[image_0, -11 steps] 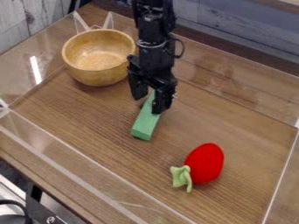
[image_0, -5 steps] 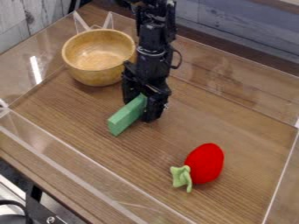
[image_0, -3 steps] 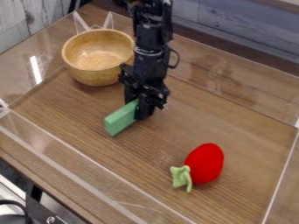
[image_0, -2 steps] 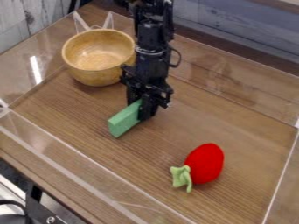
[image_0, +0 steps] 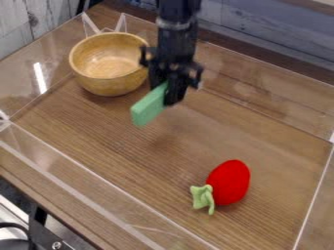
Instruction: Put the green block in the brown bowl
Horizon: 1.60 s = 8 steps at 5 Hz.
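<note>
bench [image_0: 144,179]: beneath all | bowl [image_0: 111,60]: back left | block [image_0: 158,104]: before bowl, to its right | toy [image_0: 228,185]: front right

One block [image_0: 154,106], one bowl [image_0: 109,59], one red strawberry toy [image_0: 225,186], one robot arm [image_0: 162,24], and one bench [image_0: 104,146] under them.
</note>
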Available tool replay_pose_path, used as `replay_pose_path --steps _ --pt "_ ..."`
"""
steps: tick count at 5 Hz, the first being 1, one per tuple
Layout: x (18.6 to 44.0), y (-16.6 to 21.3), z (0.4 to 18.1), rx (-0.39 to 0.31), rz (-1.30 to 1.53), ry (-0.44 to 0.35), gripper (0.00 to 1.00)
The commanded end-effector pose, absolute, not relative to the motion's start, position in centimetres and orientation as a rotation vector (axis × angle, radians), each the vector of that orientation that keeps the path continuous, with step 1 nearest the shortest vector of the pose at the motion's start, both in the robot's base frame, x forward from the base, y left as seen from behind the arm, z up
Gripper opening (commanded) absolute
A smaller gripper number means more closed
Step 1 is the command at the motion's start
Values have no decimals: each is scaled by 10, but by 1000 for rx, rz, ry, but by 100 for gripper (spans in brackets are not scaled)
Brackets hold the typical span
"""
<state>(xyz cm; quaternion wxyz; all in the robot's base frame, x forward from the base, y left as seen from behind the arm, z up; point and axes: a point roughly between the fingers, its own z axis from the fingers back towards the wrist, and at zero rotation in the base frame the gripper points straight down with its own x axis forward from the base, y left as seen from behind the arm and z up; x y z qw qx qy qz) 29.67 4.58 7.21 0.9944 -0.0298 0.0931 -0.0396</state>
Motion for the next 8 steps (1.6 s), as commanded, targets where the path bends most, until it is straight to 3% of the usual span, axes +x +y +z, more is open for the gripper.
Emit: replay_pose_path --steps 1,3,4,8 --pt "322 49 119 -46 -10 68 0" --pt "340 116 145 -29 122 19 0" --pt "320 140 150 -23 156 22 0" --pt "333 172 75 35 172 90 0"
